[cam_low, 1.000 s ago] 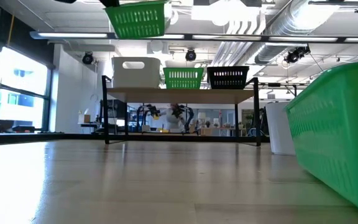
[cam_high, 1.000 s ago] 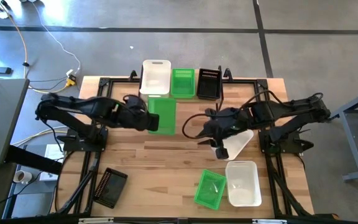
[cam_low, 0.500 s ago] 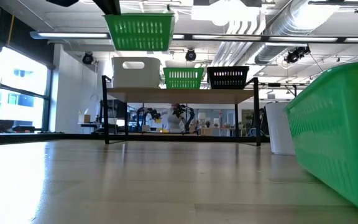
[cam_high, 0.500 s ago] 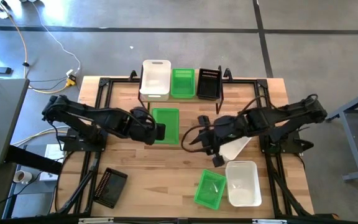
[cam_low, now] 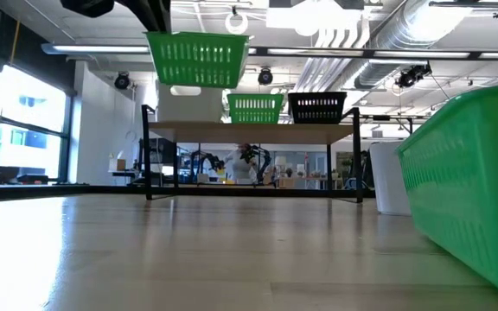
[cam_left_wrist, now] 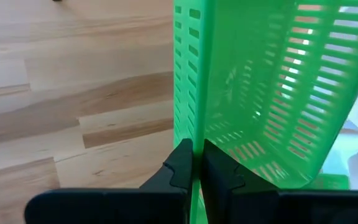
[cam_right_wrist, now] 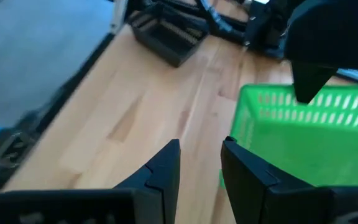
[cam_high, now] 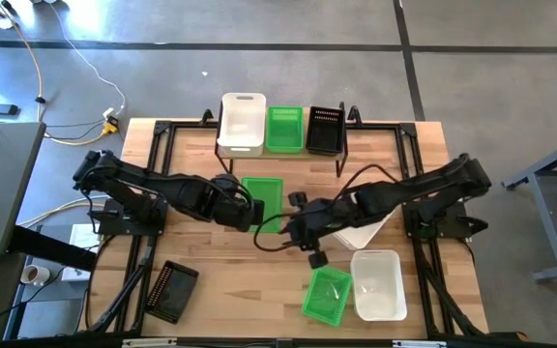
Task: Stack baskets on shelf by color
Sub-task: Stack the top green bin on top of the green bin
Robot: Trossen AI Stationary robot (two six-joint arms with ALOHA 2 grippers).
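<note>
Left tool [cam_left_wrist: 194,163] pinching green basket [cam_left_wrist: 260,93] wall, low view shows it aloft

Three green baskets [cam_high: 262,198], three white baskets [cam_high: 242,122], two black baskets [cam_high: 324,130], one shelf [cam_high: 341,155].

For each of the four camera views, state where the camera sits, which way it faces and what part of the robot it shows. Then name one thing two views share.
High: above the table, looking down; both arms show.
Low: at tabletop height, facing the shelf; part of the left arm shows.
Left wrist: behind the left gripper, clamped on the lifted green basket.
Right wrist: behind the open right gripper, facing that basket.
Shared: the lifted basket shows in all four.
</note>
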